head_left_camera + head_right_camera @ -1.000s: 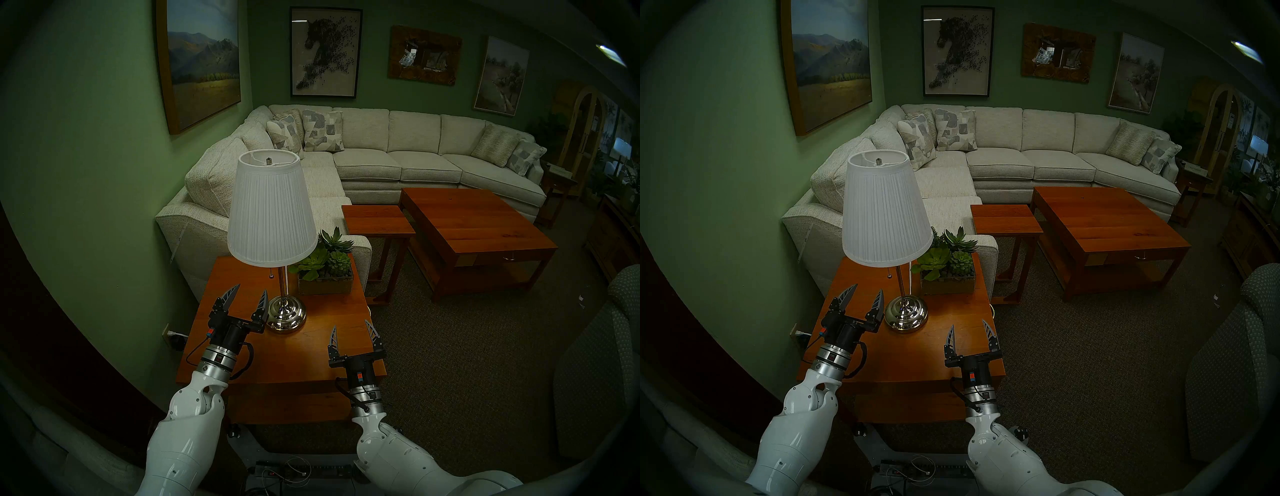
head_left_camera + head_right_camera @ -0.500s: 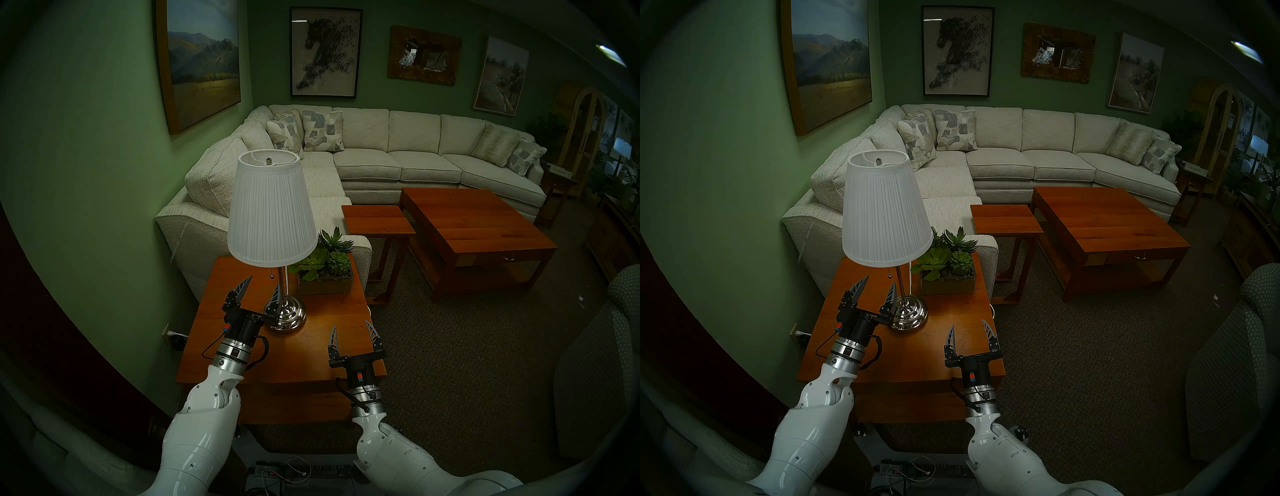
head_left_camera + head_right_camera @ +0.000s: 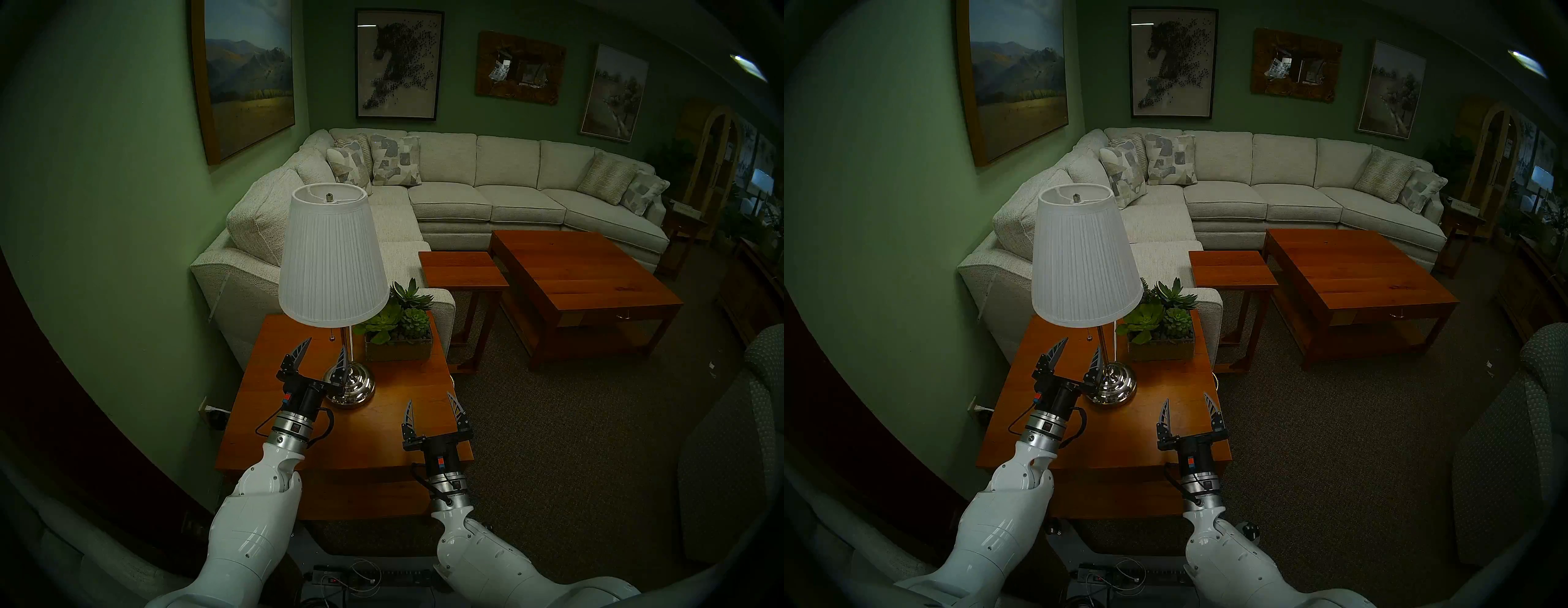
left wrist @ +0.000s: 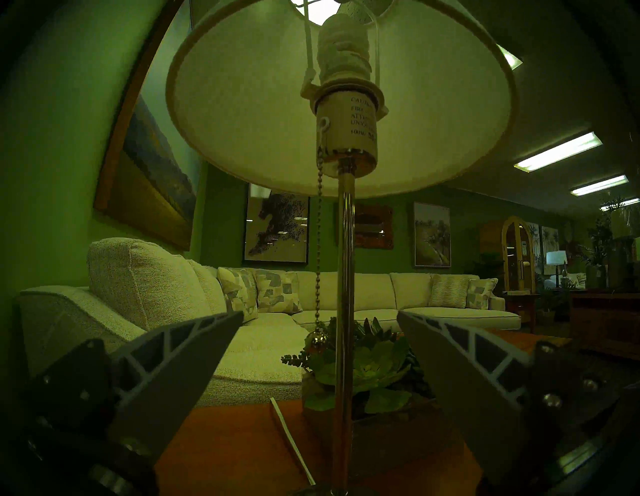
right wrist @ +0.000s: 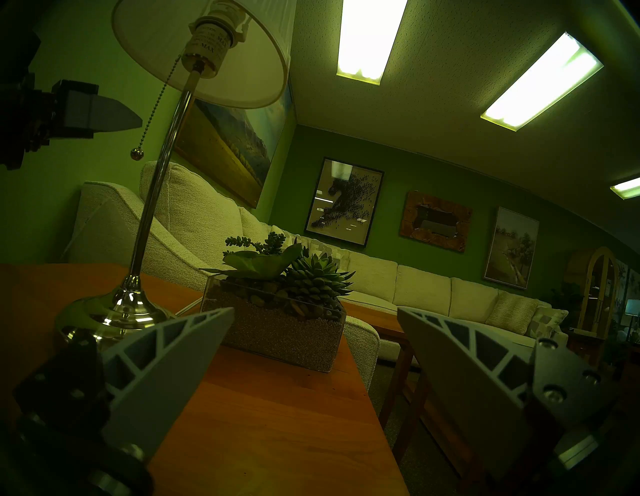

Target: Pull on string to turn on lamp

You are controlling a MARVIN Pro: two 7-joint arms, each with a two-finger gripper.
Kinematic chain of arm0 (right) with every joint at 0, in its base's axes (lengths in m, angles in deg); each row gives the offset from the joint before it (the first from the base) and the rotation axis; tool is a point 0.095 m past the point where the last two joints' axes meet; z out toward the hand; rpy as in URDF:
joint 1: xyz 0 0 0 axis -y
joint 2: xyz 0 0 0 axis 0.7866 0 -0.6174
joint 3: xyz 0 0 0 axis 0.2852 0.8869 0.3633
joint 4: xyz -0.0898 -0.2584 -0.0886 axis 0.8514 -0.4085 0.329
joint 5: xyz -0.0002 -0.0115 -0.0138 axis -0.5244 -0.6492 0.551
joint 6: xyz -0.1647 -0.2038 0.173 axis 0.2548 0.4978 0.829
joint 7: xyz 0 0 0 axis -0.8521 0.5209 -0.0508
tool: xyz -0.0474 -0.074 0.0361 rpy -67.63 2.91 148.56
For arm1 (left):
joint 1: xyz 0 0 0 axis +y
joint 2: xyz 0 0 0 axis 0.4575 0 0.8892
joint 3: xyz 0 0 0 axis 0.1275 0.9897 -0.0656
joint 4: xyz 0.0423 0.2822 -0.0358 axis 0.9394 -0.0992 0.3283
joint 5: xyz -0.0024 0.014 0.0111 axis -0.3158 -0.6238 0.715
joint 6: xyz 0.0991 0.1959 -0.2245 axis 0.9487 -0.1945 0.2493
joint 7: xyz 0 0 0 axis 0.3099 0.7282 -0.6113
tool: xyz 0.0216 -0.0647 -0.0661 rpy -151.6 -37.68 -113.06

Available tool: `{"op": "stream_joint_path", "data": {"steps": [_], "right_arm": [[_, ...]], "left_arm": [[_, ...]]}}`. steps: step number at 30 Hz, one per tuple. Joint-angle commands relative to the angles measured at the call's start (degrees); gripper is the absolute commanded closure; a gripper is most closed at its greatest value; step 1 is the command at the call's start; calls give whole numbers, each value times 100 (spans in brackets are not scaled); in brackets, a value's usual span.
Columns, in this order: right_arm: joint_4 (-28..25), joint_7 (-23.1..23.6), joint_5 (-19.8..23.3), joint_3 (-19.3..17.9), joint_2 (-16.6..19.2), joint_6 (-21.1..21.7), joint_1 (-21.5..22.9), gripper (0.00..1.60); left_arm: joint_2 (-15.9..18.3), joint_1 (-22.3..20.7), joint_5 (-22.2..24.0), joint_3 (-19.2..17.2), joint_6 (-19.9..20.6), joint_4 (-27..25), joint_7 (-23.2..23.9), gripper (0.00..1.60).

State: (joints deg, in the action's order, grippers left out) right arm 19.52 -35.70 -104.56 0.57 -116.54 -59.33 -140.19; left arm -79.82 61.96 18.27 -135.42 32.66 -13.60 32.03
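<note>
In the head stereo left view, the lamp (image 3: 334, 263) stands at centre frame on the wooden counter (image 3: 382, 429), its white pleated shade above a chrome pole and domed base. The string (image 3: 331, 334) hangs just below the shade's lower rim, left of the pole, ending in a small knob. The left hand (image 3: 323, 350) sits lower left of centre, its fingers spread apart and pointing up toward the string, empty; its inner finger overlaps the lamp base. The right hand (image 3: 432, 409) hovers at lower centre-right over the counter's near edge, fingers also apart and holding nothing. A succulent planter (image 3: 399, 335) rests just right of the lamp.

The head stereo right view shows the same layout shifted left: lamp (image 3: 1085, 259), string (image 3: 1088, 334), left hand (image 3: 1079, 350) spread below the string, right hand (image 3: 1187, 408) spread over the counter (image 3: 1136, 429).

In the left wrist view, the string (image 4: 319, 249) drops from the socket under the shade, down the centre of the frame just left of the pole, its knob hanging between the two spread fingers but beyond their tips, not touched. The planter (image 4: 363, 370) lies behind the pole.

In the right wrist view, the lamp (image 5: 162, 166) leans across the upper left, the string (image 5: 151, 111) dangling left of the pole, and one finger of the left hand reaches in from the left edge, near the string but apart from it. The planter (image 5: 277, 311) sits at centre.
</note>
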Motion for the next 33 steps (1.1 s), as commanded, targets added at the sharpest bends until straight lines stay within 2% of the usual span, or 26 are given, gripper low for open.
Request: {"op": "stream_joint_path", "data": {"steps": [1, 13, 24, 33], "right_arm": [[-110, -12, -14, -5, -19, -27, 105, 0], [-118, -16, -19, -5, -17, -27, 102, 0], [-113, -18, -20, -5, -18, -28, 104, 0], [-111, -19, -20, -5, -19, -29, 105, 0]], "left_arm": [[-143, -618, -169, -134, -173, 35, -355, 0], [-158, -1015, -546, -208, -317, 528, -724, 0], [-178, -1353, -663, -188, -370, 1031, -811, 0], [-165, -1488, -741, -184, -493, 1140, -836, 0]]}}
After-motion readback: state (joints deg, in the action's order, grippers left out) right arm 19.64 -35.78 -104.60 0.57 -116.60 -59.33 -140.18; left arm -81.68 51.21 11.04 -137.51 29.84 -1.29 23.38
